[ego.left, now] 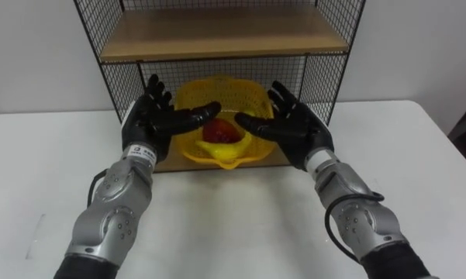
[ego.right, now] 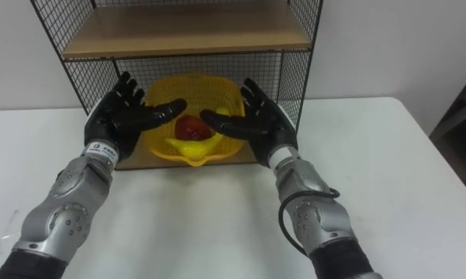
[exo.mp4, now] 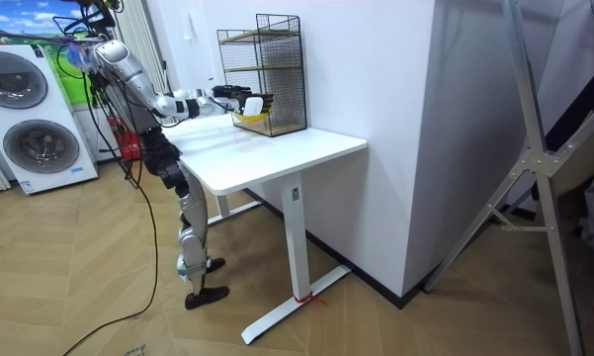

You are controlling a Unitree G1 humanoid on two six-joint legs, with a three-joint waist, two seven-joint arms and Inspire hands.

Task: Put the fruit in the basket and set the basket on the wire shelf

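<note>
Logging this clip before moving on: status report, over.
Hands open: left hand, right hand, before yellow basket. Basket on wire shelf lower board, red fruit and banana inside. Nothing blocking.

I can't read any text, number or sign from here. The small white tag at the back of the left hand (ego.left: pixel 153 122) carries a few dark marks, too small for me to make out. In the room view, the panels of the two washing machines (exo.mp4: pixel 35 119) at the far left show nothing I can read either.
</note>
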